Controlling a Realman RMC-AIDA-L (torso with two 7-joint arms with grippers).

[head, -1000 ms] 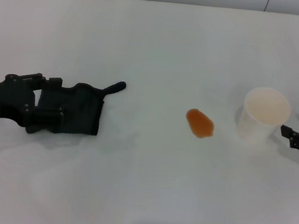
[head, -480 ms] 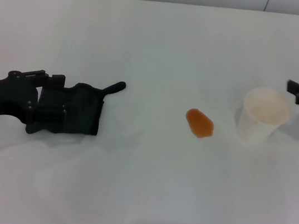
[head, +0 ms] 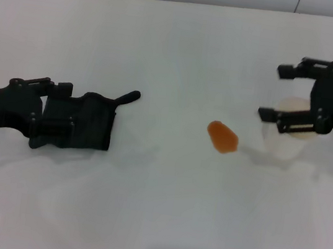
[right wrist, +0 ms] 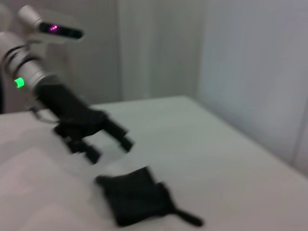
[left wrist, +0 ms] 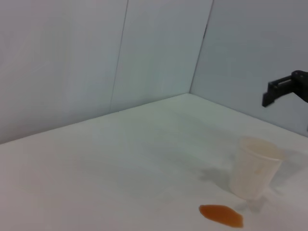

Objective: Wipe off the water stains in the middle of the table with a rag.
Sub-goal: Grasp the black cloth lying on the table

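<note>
Reaching low across the table (head: 160, 211) from nine o'clock in my head view, my left gripper (head: 61, 118) sits at the near edge of the rag (head: 88, 122), its fingers spread apart on either side of the cloth's nine-o'clock end. From my right wrist view the same gripper (right wrist: 98, 144) appears just clear of the rag (right wrist: 137, 199), fingers splayed, so I cannot tell whether it touches the cloth. The rag lies flat and wrinkled, its thin tail (head: 128, 97) pointing toward one o'clock.

The water stains (head: 222, 136), one small orange blot, sit near the middle of the table, well apart from the rag at its three o'clock. The left wrist view shows the blot (left wrist: 221, 215) just beside the foot of a whitish cup (left wrist: 254, 168).

My right gripper (head: 287, 95) hangs raised over that cup (head: 289, 140) at about two o'clock in the head view, jaws wide apart and holding nothing, one finger (head: 303, 70) beyond the cup, the other crossing its rim.
</note>
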